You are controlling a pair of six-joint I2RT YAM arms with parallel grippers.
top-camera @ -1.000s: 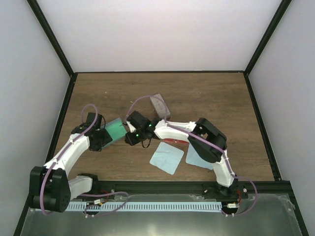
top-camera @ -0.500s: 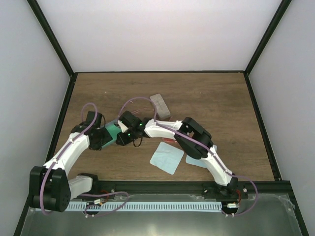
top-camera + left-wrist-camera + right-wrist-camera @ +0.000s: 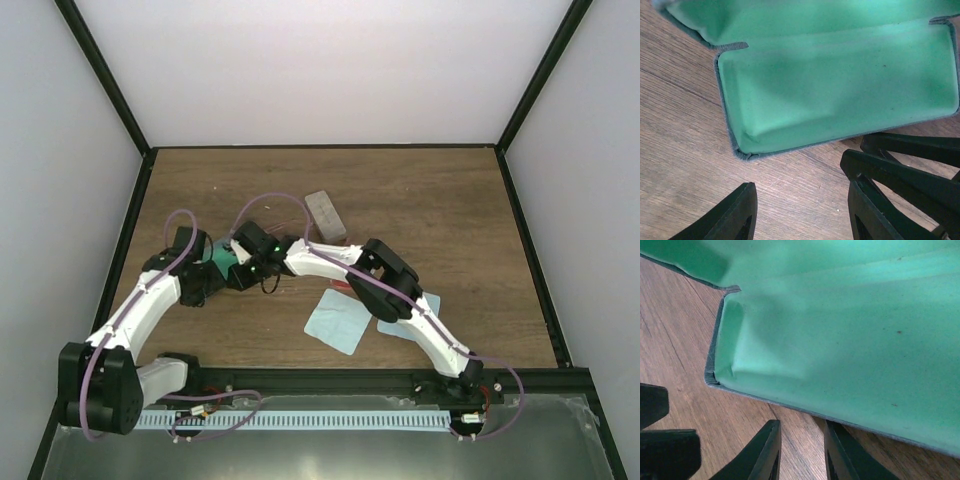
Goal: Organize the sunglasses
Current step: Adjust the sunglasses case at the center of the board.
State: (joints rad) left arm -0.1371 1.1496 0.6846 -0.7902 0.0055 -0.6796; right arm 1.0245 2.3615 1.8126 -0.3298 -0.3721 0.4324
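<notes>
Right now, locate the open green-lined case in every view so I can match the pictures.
Top external: the green-lined case sits left of centre, partly covered.
Left wrist: the case fills the upper frame.
Right wrist: the case fills the top and right.
Shared landmark: the wooden tabletop beneath it.

Both arms (image 3: 140, 300) have white shells, black joints and looped lilac cables (image 3: 268, 197); the left gripper (image 3: 800, 175) and right gripper (image 3: 802, 427) are black.
</notes>
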